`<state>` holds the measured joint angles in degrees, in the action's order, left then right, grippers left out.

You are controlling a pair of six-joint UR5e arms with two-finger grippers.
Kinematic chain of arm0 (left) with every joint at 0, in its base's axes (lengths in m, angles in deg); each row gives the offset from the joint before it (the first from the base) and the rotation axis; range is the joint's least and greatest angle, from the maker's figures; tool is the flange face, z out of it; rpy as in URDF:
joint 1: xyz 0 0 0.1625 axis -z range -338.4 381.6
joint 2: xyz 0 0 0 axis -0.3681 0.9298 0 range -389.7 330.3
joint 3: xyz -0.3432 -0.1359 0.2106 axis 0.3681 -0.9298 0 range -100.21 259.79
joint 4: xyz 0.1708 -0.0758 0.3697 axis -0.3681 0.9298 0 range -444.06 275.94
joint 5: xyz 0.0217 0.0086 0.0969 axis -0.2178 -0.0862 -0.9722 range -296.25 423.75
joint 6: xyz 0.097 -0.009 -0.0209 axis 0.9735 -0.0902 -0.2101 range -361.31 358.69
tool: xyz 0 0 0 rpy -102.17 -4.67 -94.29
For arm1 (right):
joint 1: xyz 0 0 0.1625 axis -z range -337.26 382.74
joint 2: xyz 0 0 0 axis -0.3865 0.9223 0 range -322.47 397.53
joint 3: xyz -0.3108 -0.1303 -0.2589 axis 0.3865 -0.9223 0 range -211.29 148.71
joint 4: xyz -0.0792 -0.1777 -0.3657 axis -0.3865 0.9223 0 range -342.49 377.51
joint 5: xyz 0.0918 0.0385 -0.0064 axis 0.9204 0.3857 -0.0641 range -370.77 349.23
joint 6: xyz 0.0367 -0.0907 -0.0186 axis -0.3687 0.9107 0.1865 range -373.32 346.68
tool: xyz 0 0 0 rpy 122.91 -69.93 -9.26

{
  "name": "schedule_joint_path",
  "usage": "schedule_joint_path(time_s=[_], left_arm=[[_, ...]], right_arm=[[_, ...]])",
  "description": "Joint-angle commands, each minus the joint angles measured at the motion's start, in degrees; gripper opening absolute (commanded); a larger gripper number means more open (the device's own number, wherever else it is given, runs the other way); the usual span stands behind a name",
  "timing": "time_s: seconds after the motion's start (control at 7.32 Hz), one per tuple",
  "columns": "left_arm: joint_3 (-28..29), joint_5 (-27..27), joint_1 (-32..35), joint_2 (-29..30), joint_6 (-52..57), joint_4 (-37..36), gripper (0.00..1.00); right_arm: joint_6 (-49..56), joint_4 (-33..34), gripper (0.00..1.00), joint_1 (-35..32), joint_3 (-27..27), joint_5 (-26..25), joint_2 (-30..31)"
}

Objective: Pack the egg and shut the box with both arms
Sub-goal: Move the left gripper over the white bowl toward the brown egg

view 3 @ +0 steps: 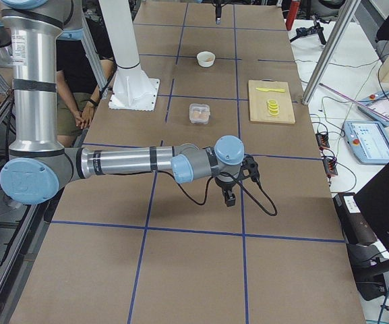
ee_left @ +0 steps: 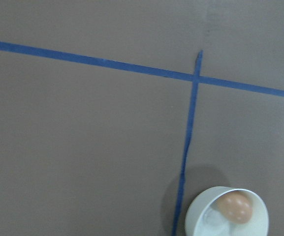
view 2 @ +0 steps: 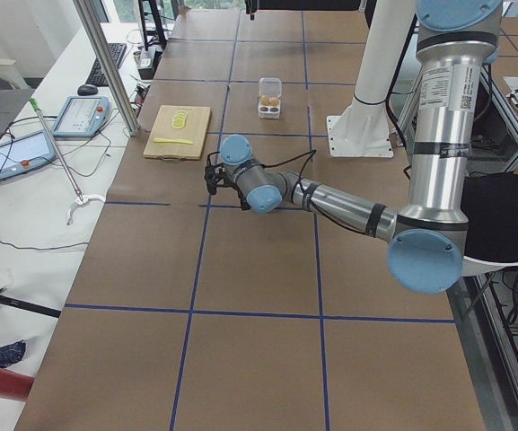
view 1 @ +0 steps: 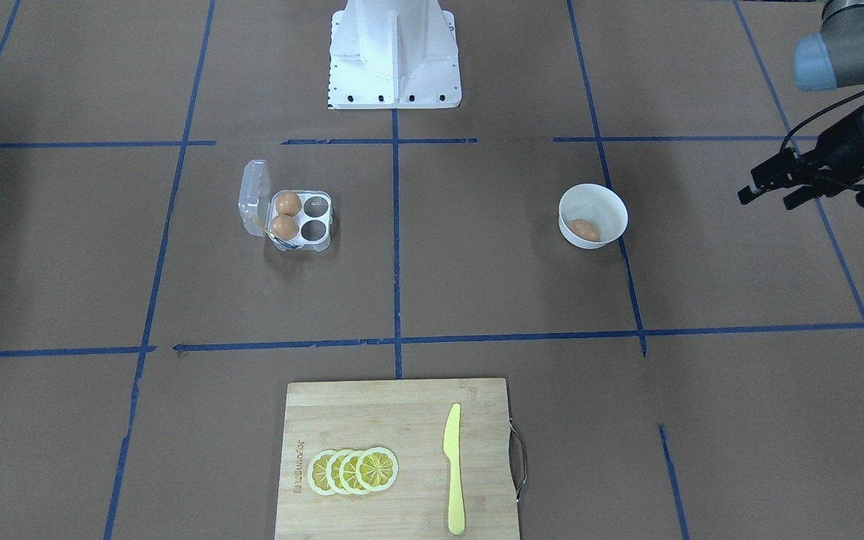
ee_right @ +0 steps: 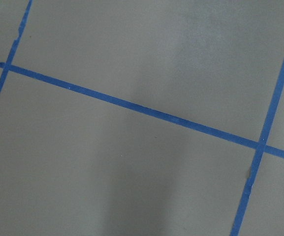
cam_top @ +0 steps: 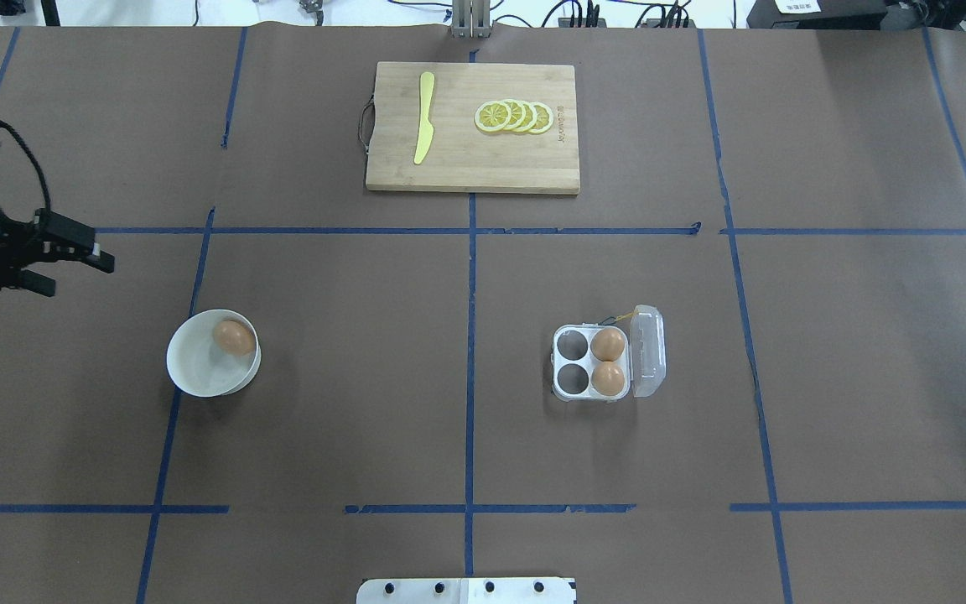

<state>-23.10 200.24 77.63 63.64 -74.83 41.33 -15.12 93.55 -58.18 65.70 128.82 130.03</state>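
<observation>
One egg (cam_top: 234,337) lies in a white bowl (cam_top: 194,369) on the table's left half; it also shows in the left wrist view (ee_left: 234,207). The clear box (cam_top: 589,362) stands right of centre with its lid (cam_top: 649,352) open. Two eggs (cam_top: 608,344) fill the cells by the hinge and the other two cells are empty. My left gripper (cam_top: 80,277) is open and empty, above the table, left of and beyond the bowl. My right gripper (view 3: 229,196) shows only in the exterior left and right views, far from the box; I cannot tell if it is open.
A wooden cutting board (cam_top: 466,159) with a yellow knife (cam_top: 424,117) and lemon slices (cam_top: 515,117) lies at the far middle. The white pedestal base (view 1: 394,52) stands at the robot's side. A person (view 3: 79,81) sits beside the robot.
</observation>
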Motion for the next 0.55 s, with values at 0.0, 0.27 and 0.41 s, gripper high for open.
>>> schedule_joint_path(time_s=[0.0,0.27,0.41], left_arm=[[-0.4,-11.0,-7.4,2.2,-19.2,2.7,0.99],[-2.7,-21.1,-12.7,2.3,-29.6,2.8,0.99],[-2.8,-25.0,-15.1,2.4,-34.0,2.8,0.99]], right_arm=[[0.1,-0.7,1.00,0.4,-0.1,2.2,0.0],[0.0,-0.7,1.00,0.6,0.0,3.1,0.0],[-0.1,-0.7,1.00,0.8,0.0,3.1,0.0]])
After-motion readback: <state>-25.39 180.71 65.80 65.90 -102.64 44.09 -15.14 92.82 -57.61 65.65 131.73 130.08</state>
